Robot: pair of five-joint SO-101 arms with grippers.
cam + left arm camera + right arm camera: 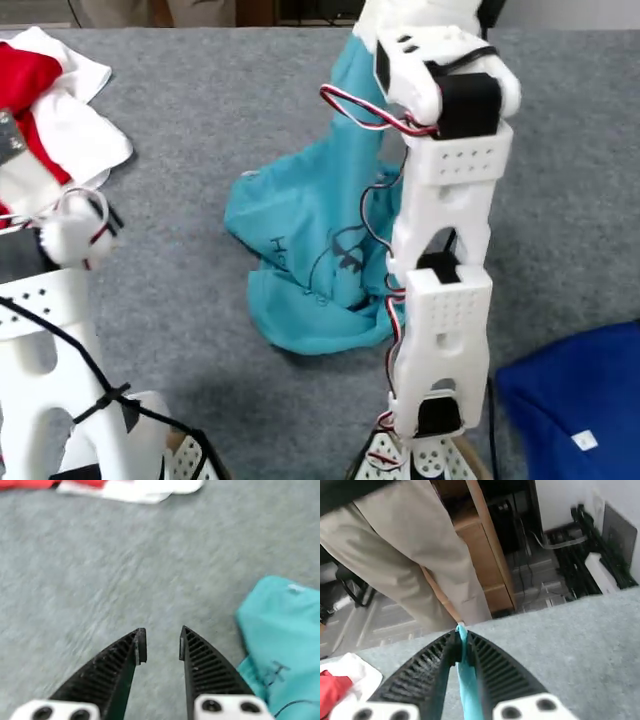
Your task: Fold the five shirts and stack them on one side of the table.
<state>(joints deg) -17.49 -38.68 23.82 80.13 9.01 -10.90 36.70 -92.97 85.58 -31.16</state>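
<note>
Your right tool (461, 632) is clamped on a thin edge of the teal shirt (310, 250). The cloth hangs down from the tool and pools in a crumpled heap on the worktop (180, 150) beneath it. Your left tool (162, 642) is narrowly parted with nothing in it, low over bare worktop. The shirt's nearest fold (280, 625) lies to the side facing the right arm, apart from the left tool's tips.

The step in hand looks like spreading this shirt flat before any fold. To do it well:

- Widen the left tool first, then bring it to a free hem or corner of the heap rather than the bunched middle.
- Pinch a single layer.
- Draw the two tools apart until the cloth between them is taut, then lower both together.
- Move gently, because the right tool's bite is slim and a sharp tug could pull the edge out.
- Lay the shirt in the open space between the tools, short of the red and white shirts (50, 110) beyond the left tool and the blue shirt (570, 400) beside the right arm's base.
</note>
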